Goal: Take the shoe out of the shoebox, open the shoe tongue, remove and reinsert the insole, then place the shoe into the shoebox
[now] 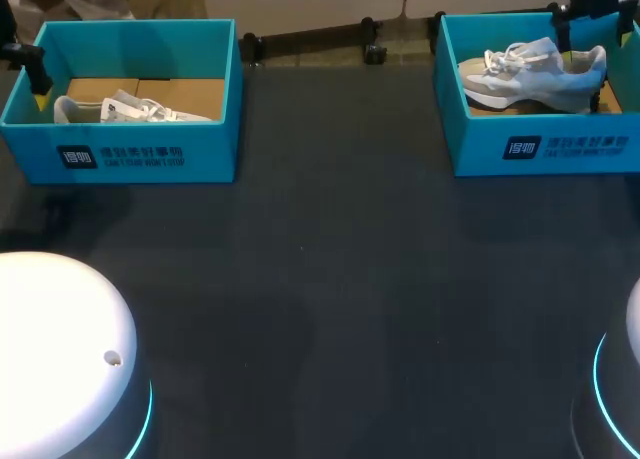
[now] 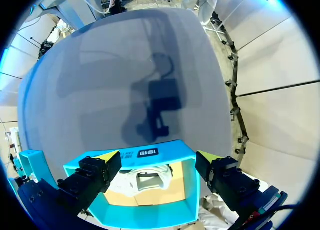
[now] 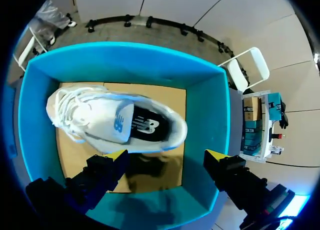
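Two teal shoeboxes stand at the table's far side. The left shoebox (image 1: 120,154) holds a white shoe (image 1: 130,109); the right shoebox (image 1: 540,149) holds a grey-white shoe (image 1: 535,74) standing upright. My left gripper (image 2: 159,157) hangs open over the left shoebox (image 2: 145,210), above the white shoe (image 2: 147,180), touching nothing. Above the right shoebox (image 3: 125,64), my right gripper (image 3: 166,155) stands open, with the grey-white shoe (image 3: 115,122) just ahead of its fingertips; its dark insole opening faces up. Both arms show as dark parts at the far corners in the head view.
The dark table (image 1: 330,259) stretches bare between and in front of the boxes. My arms' white rounded bases sit at the near left (image 1: 60,359) and near right (image 1: 632,379).
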You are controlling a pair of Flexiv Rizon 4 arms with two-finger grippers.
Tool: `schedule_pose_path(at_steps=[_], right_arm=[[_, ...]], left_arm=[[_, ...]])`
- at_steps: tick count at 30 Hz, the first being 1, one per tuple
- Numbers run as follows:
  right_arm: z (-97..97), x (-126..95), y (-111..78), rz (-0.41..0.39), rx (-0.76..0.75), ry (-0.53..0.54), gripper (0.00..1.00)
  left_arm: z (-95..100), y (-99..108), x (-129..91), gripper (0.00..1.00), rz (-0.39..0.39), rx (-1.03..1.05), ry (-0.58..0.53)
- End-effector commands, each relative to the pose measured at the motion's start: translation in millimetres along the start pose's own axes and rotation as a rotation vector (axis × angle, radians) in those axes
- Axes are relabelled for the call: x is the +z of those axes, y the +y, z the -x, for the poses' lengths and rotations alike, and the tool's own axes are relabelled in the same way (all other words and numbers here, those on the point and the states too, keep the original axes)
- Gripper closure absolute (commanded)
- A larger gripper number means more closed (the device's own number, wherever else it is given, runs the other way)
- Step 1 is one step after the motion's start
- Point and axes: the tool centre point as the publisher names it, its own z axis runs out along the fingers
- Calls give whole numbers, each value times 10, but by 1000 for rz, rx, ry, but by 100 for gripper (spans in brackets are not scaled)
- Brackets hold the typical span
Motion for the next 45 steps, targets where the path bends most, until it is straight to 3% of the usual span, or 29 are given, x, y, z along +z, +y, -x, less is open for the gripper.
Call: schedule_pose_path(at_steps=[1,19,22,24,28,32,33,34,36,41,43,45], right_arm=[[41,83,116,-34,10,1,0],[117,381,211,-65,44,20,0],[128,435,230,-75,47,27,4],[143,484,239,-83,48,41,0],[153,547,259,-93,50,50,8],[163,611,271,-106,53,67,5],[160,640,273,-111,53,80,22],[154,656,275,-113,53,82,27],[139,685,275,-119,50,87,20],[128,769,274,-136,48,104,24],[124,799,270,-138,47,105,11],[121,820,267,-147,45,110,15]], left_arm=[[-1,-8,-2,0,1,1,2],[-1,-8,-2,0,1,1,2],[-1,-8,-2,0,1,1,2],[-1,-8,-2,0,1,1,2],[-1,-8,-2,0,1,1,2],[-1,-8,-2,0,1,1,2],[-1,-8,-2,0,1,1,2],[-1,-8,-2,0,1,1,2],[-1,-8,-2,0,1,1,2],[-1,-8,-2,0,1,1,2],[-1,-8,-2,0,1,1,2],[-1,-8,-2,0,1,1,2]])
